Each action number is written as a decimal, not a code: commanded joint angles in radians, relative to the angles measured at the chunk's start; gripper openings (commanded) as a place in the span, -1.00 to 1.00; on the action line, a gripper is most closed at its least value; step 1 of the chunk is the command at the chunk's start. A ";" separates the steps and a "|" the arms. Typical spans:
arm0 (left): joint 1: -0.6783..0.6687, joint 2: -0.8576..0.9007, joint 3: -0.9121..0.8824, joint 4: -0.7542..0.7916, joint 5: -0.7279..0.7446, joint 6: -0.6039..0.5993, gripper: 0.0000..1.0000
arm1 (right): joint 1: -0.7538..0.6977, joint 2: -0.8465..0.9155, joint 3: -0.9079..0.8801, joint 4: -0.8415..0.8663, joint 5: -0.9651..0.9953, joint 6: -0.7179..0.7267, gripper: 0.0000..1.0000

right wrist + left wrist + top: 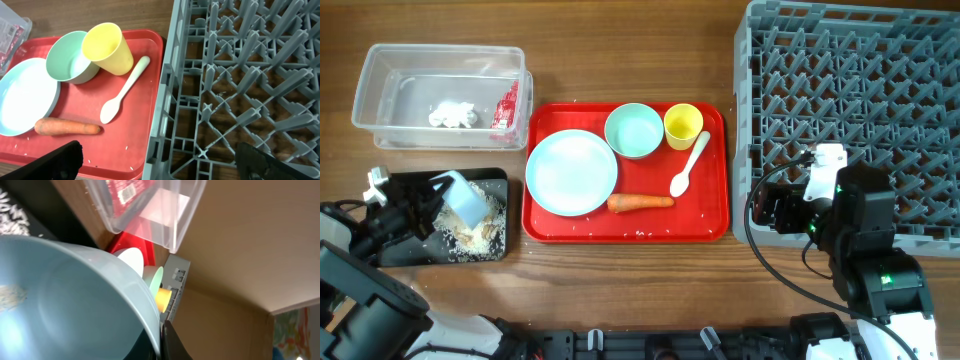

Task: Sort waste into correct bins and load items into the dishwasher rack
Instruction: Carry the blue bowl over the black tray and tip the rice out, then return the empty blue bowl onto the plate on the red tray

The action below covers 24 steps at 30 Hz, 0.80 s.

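My left gripper (448,205) is shut on the rim of the light blue bowl (468,200), tilted over the black tray (490,180), which holds pale rice scraps (475,235). The bowl fills the lower left of the left wrist view (65,305). The clear tub (380,75) holds a white tissue (451,114) and a red wrapper (506,105). The plate (571,172), mint bowl (634,130), yellow cup (683,125), spoon (690,165) and carrot (640,202) lie on the red tray (715,215). My right gripper (160,165) is open and empty over the grey rack's (860,100) front left corner.
The red tray lies between the bins on the left and the rack on the right, close to the rack's left wall (167,90). A few rice grains (127,147) lie on the red tray's front. Bare wooden table (620,60) lies behind the tray.
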 commanded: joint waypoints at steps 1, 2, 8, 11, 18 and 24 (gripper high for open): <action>0.006 0.005 -0.001 -0.013 0.075 0.027 -0.92 | 0.001 0.001 0.020 0.001 -0.006 0.007 0.99; 0.005 0.005 -0.001 -0.031 0.132 0.097 -0.92 | 0.001 0.001 0.020 -0.002 -0.006 0.007 0.99; 0.005 0.005 -0.001 -0.103 0.256 0.214 -0.92 | 0.001 0.001 0.020 -0.002 -0.006 0.007 0.99; 0.005 0.005 -0.001 -0.092 0.250 0.193 -0.92 | 0.001 0.001 0.020 -0.002 -0.006 0.007 0.99; 0.002 -0.006 -0.001 -0.156 0.299 0.293 -0.92 | 0.001 0.001 0.020 -0.002 -0.006 0.007 1.00; -0.051 -0.020 -0.001 -0.227 0.294 0.370 -0.92 | 0.001 0.001 0.020 -0.002 -0.006 0.007 0.99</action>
